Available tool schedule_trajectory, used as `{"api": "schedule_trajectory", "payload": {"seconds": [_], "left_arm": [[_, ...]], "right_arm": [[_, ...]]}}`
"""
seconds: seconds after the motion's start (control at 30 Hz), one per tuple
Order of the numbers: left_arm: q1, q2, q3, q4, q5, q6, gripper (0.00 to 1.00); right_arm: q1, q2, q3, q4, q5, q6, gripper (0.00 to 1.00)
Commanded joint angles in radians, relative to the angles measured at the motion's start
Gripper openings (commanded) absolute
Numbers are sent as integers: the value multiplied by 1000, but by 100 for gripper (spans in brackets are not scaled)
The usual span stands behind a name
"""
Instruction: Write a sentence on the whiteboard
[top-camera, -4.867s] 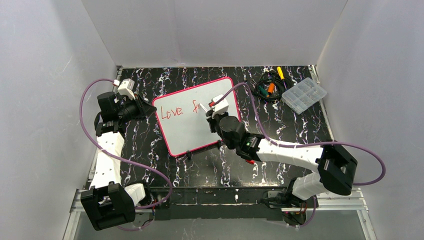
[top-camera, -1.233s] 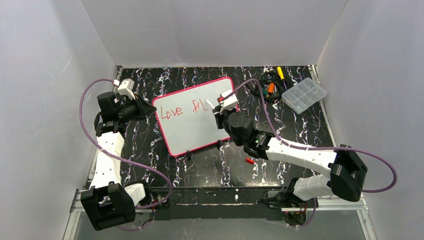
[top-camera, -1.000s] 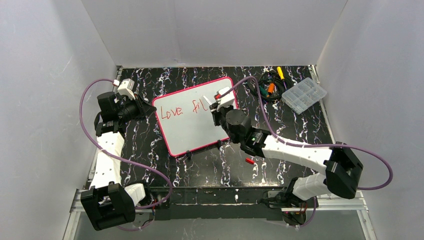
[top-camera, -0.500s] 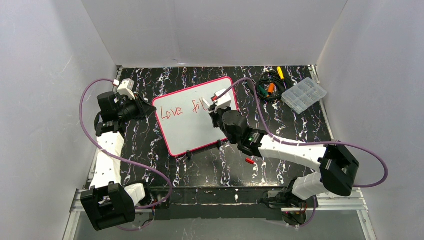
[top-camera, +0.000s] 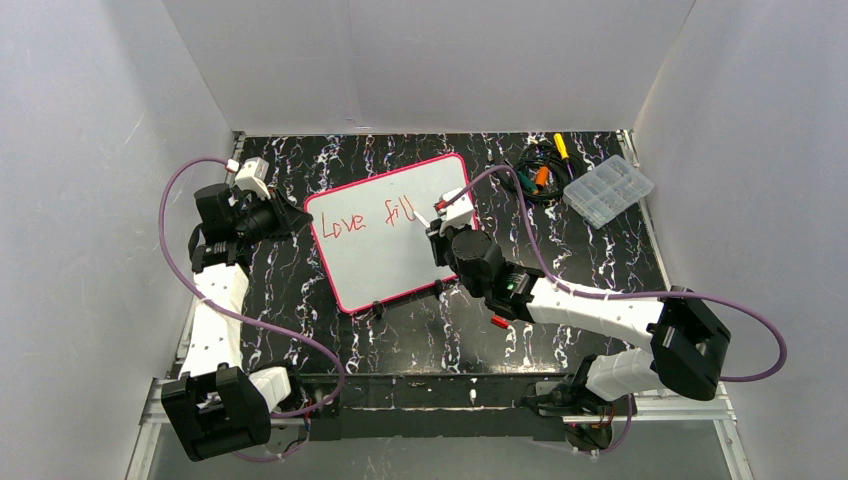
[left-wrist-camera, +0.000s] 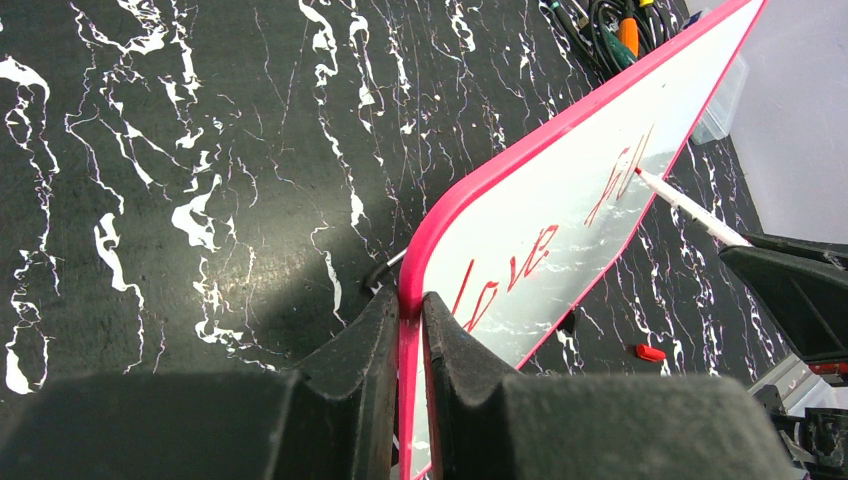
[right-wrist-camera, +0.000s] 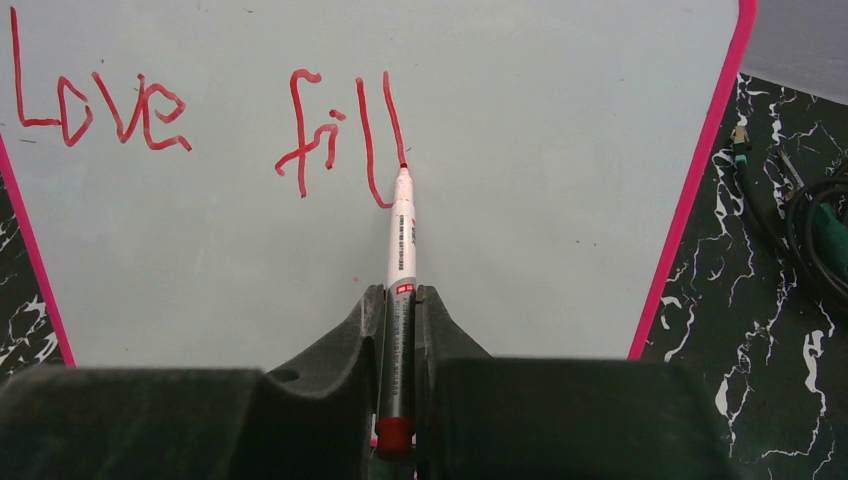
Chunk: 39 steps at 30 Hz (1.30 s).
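Observation:
The whiteboard (top-camera: 385, 240), white with a pink-red rim, lies tilted on the black marbled table. My left gripper (left-wrist-camera: 410, 305) is shut on its left rim (left-wrist-camera: 412, 345). My right gripper (right-wrist-camera: 398, 300) is shut on a white marker (right-wrist-camera: 401, 235) with a red tip. The tip touches the board on the second "l". The sentence (right-wrist-camera: 150, 115) reads "Love fill" in red on one line (top-camera: 365, 220). In the top view my right gripper (top-camera: 440, 222) sits over the board's right part.
A red marker cap (top-camera: 497, 321) lies on the table below the board. A bundle of cables and tools (top-camera: 538, 172) and a clear compartment box (top-camera: 607, 189) sit at the back right. White walls close in the table.
A second "l" has been added after "fil". My right gripper moved the marker along that stroke, a little right and down. The left arm has not moved.

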Motion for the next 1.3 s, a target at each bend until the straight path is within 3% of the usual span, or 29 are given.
{"api": "schedule_trajectory", "payload": {"seconds": [0.0, 0.3, 0.53, 1.27], "left_arm": [[0, -22, -4, -20, 14, 8, 3], [1, -23, -4, -20, 14, 9, 3], [0, -24, -6, -20, 13, 9, 3], [0, -23, -4, -20, 13, 8, 3]], "right_arm": [[1, -32, -23, -24, 17, 34, 1], [1, -50, -3, -28, 70, 13, 1], [1, -79, 16, 70, 88, -38, 1], [-1, 21, 80, 89, 113, -89, 1]]}}
